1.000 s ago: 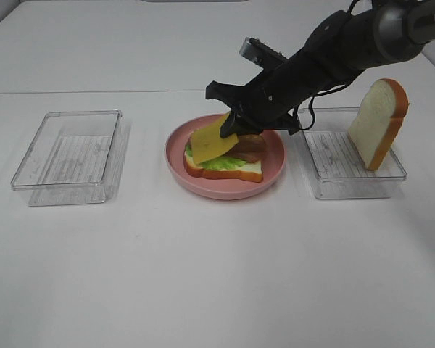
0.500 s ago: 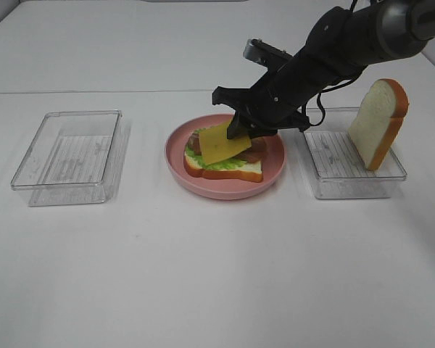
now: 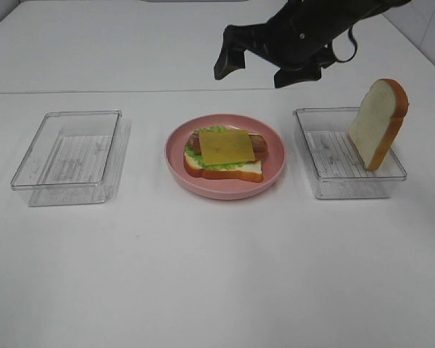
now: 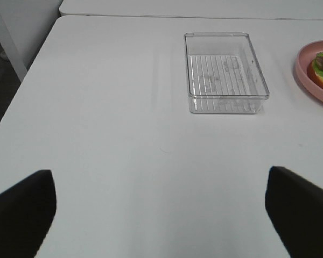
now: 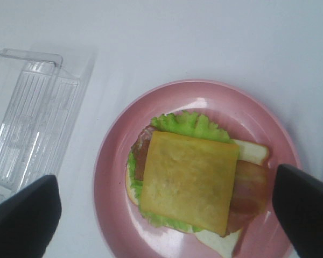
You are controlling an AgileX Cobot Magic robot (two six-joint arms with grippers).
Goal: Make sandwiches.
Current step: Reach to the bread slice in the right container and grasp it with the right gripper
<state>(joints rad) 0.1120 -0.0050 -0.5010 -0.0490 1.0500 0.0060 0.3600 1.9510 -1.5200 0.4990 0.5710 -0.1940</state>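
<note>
1. Exterior high view: my right end effector [image 3: 259, 64], a second ago gripping the cheese [image 3: 226, 146], now hangs wide open and empty above the plate [image 3: 175, 161].
2. Cheese lies flat on the sandwich [image 3: 225, 156]; the top slice [image 3: 378, 123] in the right tray [image 3: 348, 185] comes next, I judge.
3. My left end effector [image 4: 161, 215] is wide open, empty, over the bench [image 4: 124, 134].

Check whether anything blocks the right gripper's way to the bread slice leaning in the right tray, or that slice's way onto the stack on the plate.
Nothing visible blocks either way. The right gripper hangs open above the table, behind the pink plate. The bread slice leans in the right tray, top exposed. The cheese square tops the stack, uncovered.
</note>
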